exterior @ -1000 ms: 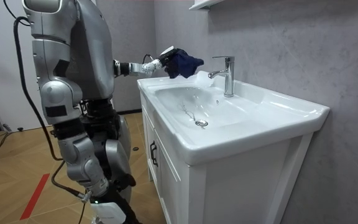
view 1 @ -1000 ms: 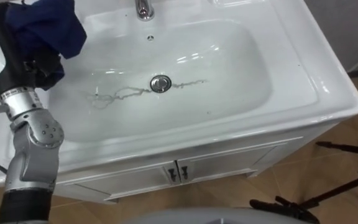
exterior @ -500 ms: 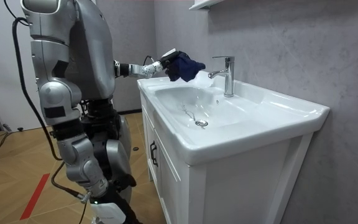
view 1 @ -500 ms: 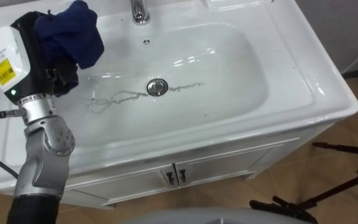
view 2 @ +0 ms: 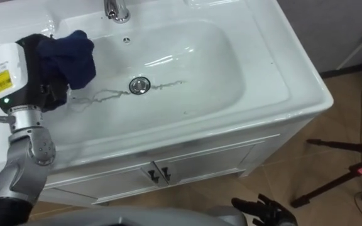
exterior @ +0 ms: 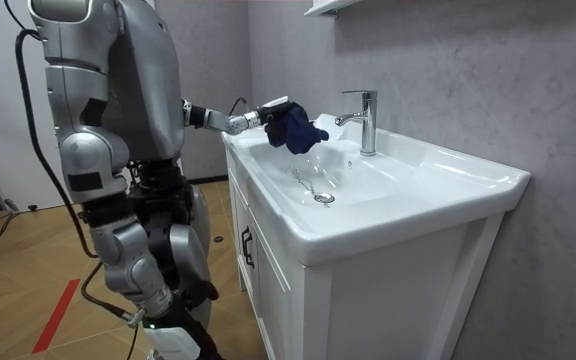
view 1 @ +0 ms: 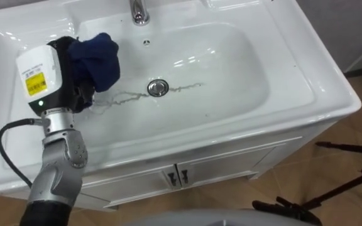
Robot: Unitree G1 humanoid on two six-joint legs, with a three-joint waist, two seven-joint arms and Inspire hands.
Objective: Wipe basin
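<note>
A white ceramic basin set on a white vanity cabinet is seen from above, and in the room view the robot is shown standing upright at the cabinet's front on the room view's left, on a wooden floor. The left hand is held over the left part of the bowl, near the basin's left edge, with its arm reaching in from the lower left. A dark blue cloth is bunched at the front of that hand; the fingers are largely covered by the fabric, but they appear to be curled round it, so the cloth is taken to be gripped. In the room view the cloth hangs just above the bowl's surface, and contact with the ceramic cannot be judged. A thin greyish smear is drawn across the bottom of the bowl, from just beside the cloth through the chrome drain and on to its right. A small overflow hole is set in the back wall, below the chrome faucet at the middle of the back edge. Black tripod legs are spread on the floor past the basin's front right corner.
</note>
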